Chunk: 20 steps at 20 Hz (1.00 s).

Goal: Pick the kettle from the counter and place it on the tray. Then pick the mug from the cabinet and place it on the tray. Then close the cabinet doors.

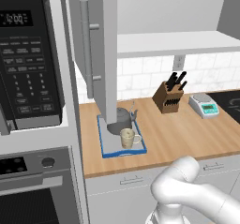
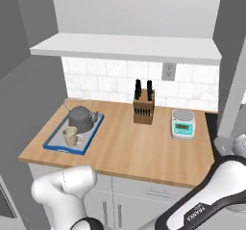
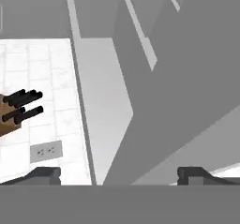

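Two items, kettle (image 2: pixel 80 118) and mug (image 2: pixel 72 136), sit on tray (image 2: pixel 89 137); end effector (image 3: pixel 119 174), fingers apart, should push cabinet doors (image 1: pixel 96 54) squarely shut.

Both base views look down on the counter (image 1: pixel 187 138) from the front, one further left, one further right; hand view, rolled, faces the wall close up.

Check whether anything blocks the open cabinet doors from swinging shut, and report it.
Nothing visible does. The left cabinet door stands open above the tray, well over the kettle and mug. The white shelf looks bare. The gripper, fingers apart, holds nothing.
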Tool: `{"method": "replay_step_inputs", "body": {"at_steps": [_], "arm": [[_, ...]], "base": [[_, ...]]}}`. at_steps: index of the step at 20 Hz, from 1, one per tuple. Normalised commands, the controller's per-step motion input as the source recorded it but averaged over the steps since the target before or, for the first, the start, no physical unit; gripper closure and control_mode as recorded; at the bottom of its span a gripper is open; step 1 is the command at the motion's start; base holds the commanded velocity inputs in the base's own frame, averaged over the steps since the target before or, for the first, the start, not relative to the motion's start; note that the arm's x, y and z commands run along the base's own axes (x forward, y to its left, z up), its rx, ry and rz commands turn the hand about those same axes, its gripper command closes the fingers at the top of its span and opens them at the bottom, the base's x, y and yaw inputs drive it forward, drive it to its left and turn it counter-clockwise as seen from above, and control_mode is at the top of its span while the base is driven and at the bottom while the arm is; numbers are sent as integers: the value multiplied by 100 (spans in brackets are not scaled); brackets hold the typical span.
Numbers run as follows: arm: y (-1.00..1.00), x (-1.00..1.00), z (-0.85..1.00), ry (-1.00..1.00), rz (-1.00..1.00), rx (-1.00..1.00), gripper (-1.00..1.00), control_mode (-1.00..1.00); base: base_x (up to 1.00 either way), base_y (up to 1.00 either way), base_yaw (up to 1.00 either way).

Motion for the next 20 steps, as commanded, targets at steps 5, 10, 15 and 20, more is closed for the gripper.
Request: {"method": "replay_step_inputs", "body": {"at_steps": [5, 10, 15, 20], "arm": [[53, 3, 31, 5, 7, -39, -100, -100], [68, 15, 35, 15, 0, -32, -100, -100], [73, 21, 18, 14, 0, -32, -100, -100], [70, 33, 3, 7, -1, -27, -100, -100]], "base": [[0, 0, 0], [0, 0, 0], [0, 0, 0], [0, 0, 0]]}}
